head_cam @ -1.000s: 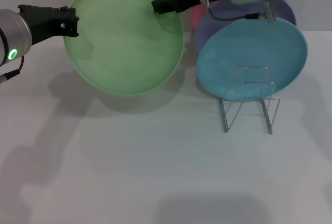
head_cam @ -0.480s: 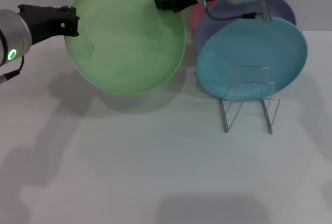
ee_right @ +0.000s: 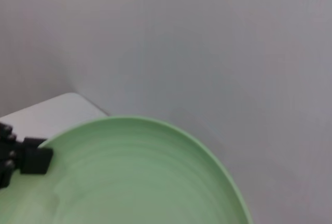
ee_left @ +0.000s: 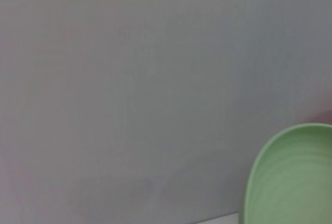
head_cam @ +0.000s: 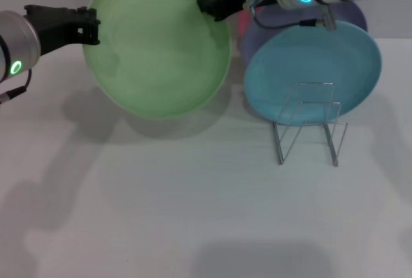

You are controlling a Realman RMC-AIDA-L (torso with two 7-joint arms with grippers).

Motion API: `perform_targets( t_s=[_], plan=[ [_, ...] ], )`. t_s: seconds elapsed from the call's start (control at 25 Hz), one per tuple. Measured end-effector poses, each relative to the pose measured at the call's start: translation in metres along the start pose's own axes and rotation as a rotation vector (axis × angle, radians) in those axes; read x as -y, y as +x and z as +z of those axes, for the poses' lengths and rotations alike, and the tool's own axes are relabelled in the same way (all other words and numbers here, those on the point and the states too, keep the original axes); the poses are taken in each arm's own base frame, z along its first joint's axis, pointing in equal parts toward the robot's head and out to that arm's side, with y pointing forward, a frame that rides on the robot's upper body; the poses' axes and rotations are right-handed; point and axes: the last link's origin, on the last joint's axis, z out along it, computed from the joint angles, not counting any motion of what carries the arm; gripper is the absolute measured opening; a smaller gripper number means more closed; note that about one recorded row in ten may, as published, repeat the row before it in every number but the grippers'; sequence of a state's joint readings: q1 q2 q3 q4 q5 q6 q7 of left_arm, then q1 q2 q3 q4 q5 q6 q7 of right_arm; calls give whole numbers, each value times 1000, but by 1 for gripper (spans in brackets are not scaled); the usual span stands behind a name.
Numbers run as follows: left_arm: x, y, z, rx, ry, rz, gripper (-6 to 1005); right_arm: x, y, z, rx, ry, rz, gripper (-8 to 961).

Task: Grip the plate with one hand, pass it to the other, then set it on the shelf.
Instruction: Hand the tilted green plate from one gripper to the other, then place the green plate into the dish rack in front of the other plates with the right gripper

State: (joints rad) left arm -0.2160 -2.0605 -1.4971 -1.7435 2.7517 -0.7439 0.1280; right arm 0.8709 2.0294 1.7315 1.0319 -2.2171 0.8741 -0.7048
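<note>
A turquoise-blue plate (head_cam: 313, 72) stands nearly upright on the white desk (head_cam: 193, 207), leaning in a thin wire rack (head_cam: 309, 127) whose bare front loops reach toward the camera. Just behind it stands a lavender plate (head_cam: 257, 37), mostly hidden. A small pink patch (head_cam: 244, 15) shows beside the lavender one, perhaps another plate's edge. A plain pale wall (ee_left: 129, 79) rises behind the desk.

Even bright light, soft shadows, blurry wrist views
</note>
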Motion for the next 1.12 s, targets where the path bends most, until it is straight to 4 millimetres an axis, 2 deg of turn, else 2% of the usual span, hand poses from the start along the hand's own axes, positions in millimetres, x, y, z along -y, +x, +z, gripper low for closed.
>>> perform_targets(
  t_s=[0.16,0.32,0.76,1.12],
  plan=[
    [-5,1,-1,-6,-44,6,134,-1,-1,-2,28,19,-20,59],
    [-6,1,-4,-16,-54,17,138,-1,0,-3,41,34,-23,59],
    [-8,6,-17,-48,-60,35,574,2,-3,-9,56,84,-59,55],
    [18,-4,-29,-179,61,14,761,-3,-13,-39,88,106,-164,43]
  ],
)
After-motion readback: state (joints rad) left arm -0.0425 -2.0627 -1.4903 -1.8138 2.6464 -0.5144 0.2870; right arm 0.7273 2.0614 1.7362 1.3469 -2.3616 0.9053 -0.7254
